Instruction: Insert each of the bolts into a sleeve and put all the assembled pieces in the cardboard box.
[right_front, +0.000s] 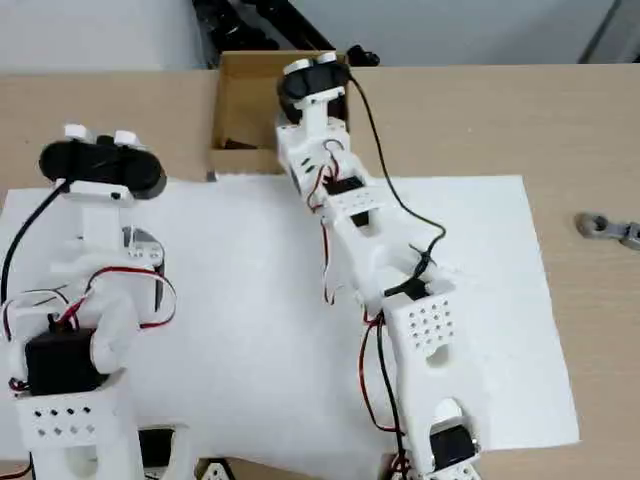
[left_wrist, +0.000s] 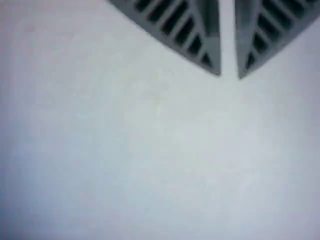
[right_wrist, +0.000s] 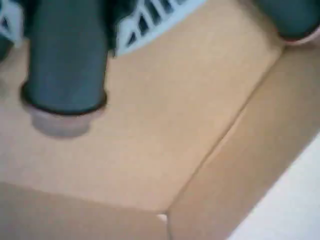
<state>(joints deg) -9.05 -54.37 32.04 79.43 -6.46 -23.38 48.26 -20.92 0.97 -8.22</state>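
A dark sleeve (right_wrist: 65, 75), held by the right gripper (right_wrist: 70, 25), is inside the cardboard box (right_wrist: 260, 150); the left gripper (left_wrist: 228, 67) is almost closed and empty.

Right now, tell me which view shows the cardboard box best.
The right wrist view: close inside the cardboard box, floor and wall. The high view has it partly under the right arm; the left wrist view faces white paper.

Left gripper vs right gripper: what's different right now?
Place: left gripper hangs over the white paper; right gripper is down in the cardboard box. Load: left gripper is all but shut, holding nothing; right gripper has a dark sleeve upright at it, grip unclear. Shared: both point down.
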